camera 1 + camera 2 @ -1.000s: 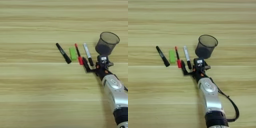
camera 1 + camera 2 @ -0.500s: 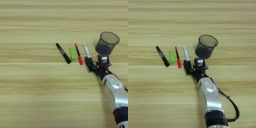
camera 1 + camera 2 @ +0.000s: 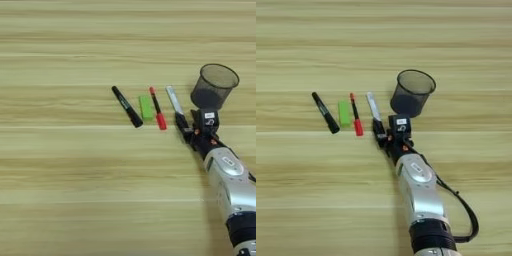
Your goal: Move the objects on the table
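Surface: a broad light wood-grain surface [image 3: 65,190] fills both views.
Row of items: left to right, the black marker [image 3: 126,106], the small green block [image 3: 146,107], the slim red marker [image 3: 157,108] and the white-grey marker [image 3: 175,103]. All lie near one another but apart, angled with their far ends leaning left.
Mesh cup: the black mesh cup [image 3: 213,86] stands upright just right of the white-grey marker, mouth open.
Arm: the silver forearm [image 3: 418,187] reaches in from the near right, pointing up at the row.
End effector: the end effector [image 3: 383,135] sits right at the near, black-capped end of the white-grey marker, and the dark fingers merge with the cap. I cannot tell how far apart they stand, nor whether the marker is gripped yet.
Step in hand: looks like the pick of the white-grey marker, the item closest to the cup.
Next move: by my read, a firm pinch on the capped end, a clean lift clear of the red marker, then a short carry right. The cup is a likely goal, though the task names none.
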